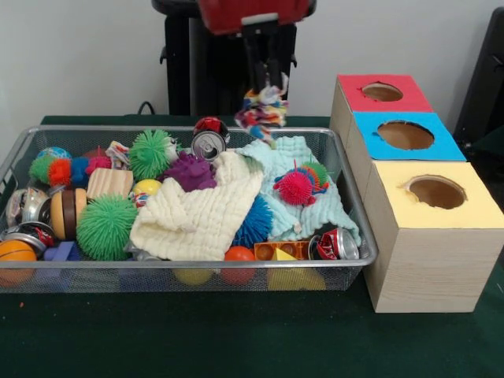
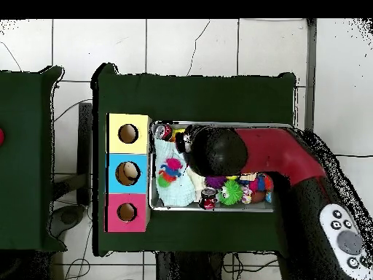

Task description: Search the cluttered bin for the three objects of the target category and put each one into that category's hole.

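Green cloth table, wire bin (image 1: 16, 161) packed. Your gripper (image 1: 264, 88) pinched on rope toy (image 1: 263, 110), hanging above bin's front half. Soft, light, floppy; grab knot, watch loose strands at the blue hole (image 1: 405, 135).

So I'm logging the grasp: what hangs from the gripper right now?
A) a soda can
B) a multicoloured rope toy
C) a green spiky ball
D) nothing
B: the gripper is shut on a knotted rope toy dangling above the wire bin, clear of the clutter.

Robotics lab, green-clothed table (image 2: 197, 91) on tiled floor (image 2: 218, 44), loose cables (image 2: 73, 117), plain wall (image 1: 79, 55)
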Robot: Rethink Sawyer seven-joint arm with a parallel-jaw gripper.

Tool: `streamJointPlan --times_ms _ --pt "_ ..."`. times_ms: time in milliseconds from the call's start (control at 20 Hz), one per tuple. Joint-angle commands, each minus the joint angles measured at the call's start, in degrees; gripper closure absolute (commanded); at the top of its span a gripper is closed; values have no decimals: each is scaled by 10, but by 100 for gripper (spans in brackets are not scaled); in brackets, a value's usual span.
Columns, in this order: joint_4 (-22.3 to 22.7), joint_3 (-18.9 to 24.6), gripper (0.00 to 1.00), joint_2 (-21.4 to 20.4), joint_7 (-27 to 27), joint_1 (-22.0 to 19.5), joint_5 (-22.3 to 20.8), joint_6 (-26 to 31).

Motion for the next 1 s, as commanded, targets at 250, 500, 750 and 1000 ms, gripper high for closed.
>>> streamJointPlan --times_ms 250,500,750,1000 --pt "-12 -69 100 23 151 108 7 -21" --pt "-48 -120 100 54 205 177 -2 -41" --pt "-72 -160 100 72 230 228 6 -59" --pt "-92 -188 100 90 245 258 16 -81"
